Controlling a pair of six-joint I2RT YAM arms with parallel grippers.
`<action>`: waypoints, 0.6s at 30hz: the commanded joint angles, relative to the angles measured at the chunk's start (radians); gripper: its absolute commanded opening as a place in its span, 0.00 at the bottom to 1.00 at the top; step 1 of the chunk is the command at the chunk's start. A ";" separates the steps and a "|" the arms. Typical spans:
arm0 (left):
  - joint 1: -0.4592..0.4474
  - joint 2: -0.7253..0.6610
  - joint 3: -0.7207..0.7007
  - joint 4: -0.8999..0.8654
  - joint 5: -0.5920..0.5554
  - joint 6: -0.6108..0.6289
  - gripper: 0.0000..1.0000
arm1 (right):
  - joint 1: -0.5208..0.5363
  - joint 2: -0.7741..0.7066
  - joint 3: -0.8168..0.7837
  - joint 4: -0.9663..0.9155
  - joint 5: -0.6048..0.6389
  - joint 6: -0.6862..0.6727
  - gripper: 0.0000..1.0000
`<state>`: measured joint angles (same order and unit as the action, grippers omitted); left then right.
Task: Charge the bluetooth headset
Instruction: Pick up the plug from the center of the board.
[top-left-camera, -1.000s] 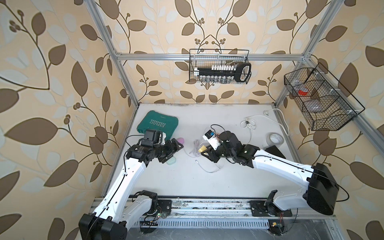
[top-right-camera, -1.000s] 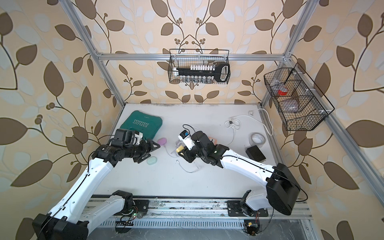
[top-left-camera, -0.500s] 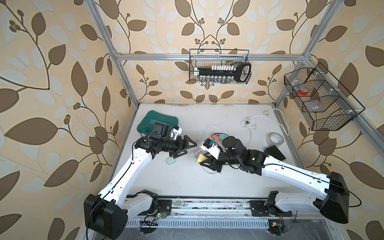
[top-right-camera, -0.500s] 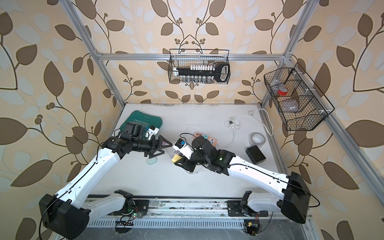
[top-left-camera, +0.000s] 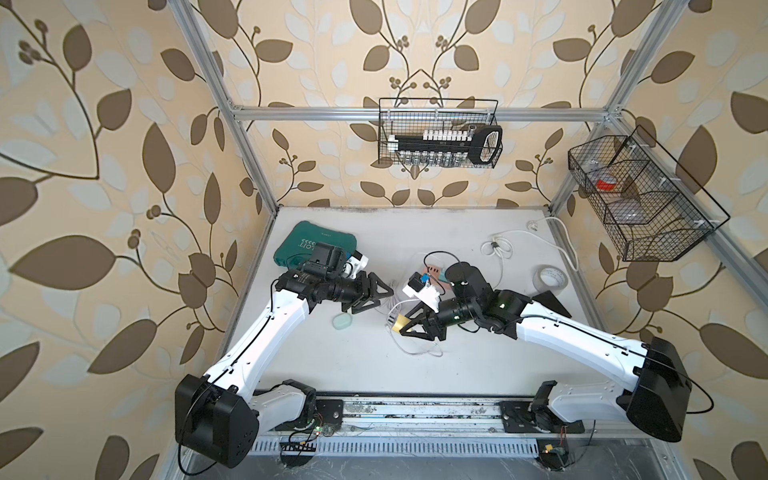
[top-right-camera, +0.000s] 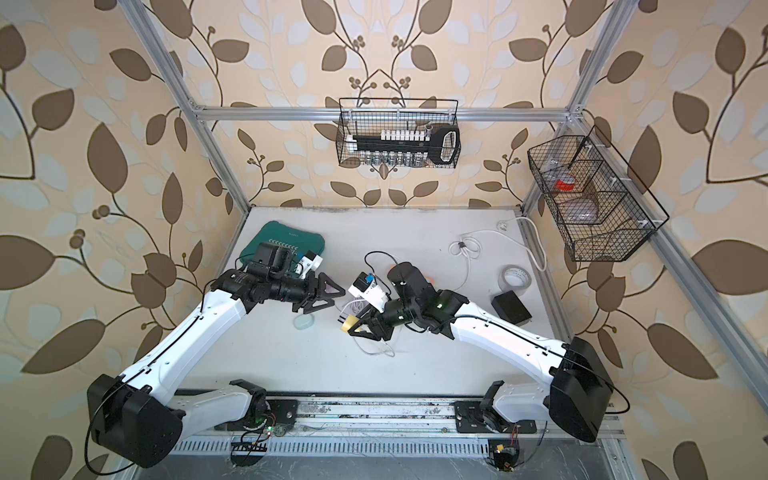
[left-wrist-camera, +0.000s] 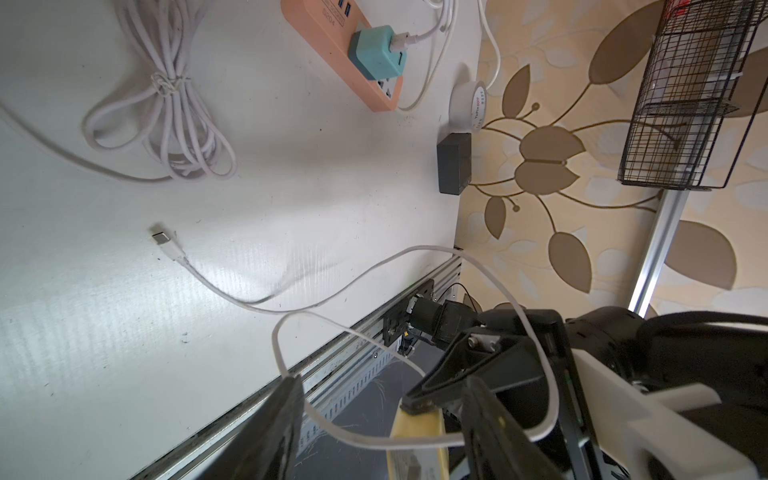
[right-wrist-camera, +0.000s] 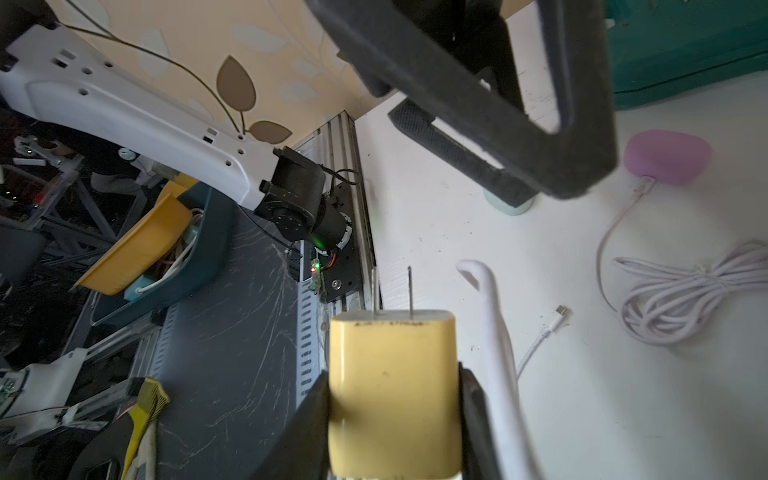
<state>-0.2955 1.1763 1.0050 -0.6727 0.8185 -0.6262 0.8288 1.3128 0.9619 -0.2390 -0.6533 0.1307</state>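
Now | right gripper (right-wrist-camera: 395, 376) clamps one yellow charger (top-left-camera: 399, 320) | left gripper (left-wrist-camera: 382, 386) jaws apart | two cases: mint case (top-left-camera: 343, 321), purple case (right-wrist-camera: 665, 156)

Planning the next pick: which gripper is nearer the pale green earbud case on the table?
Left. The left gripper is right beside the pale green case, slightly beyond it. The right gripper, shut on the yellow charger, is clearly farther, off toward the robot's right.

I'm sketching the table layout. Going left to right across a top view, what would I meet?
green case → mint earbud case → yellow charger → coiled white cable → tape roll
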 joint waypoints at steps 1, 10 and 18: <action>-0.009 0.021 0.034 0.022 0.060 0.040 0.64 | -0.005 0.016 0.034 0.004 -0.083 0.008 0.26; -0.071 0.015 0.023 0.114 0.117 0.032 0.69 | -0.004 0.029 0.043 0.041 -0.104 0.020 0.26; -0.070 -0.045 0.008 0.183 0.136 -0.002 0.75 | -0.004 0.025 0.033 0.051 -0.101 0.021 0.26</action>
<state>-0.3611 1.1831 1.0054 -0.5476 0.9146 -0.6167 0.8288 1.3350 0.9661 -0.2131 -0.7307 0.1455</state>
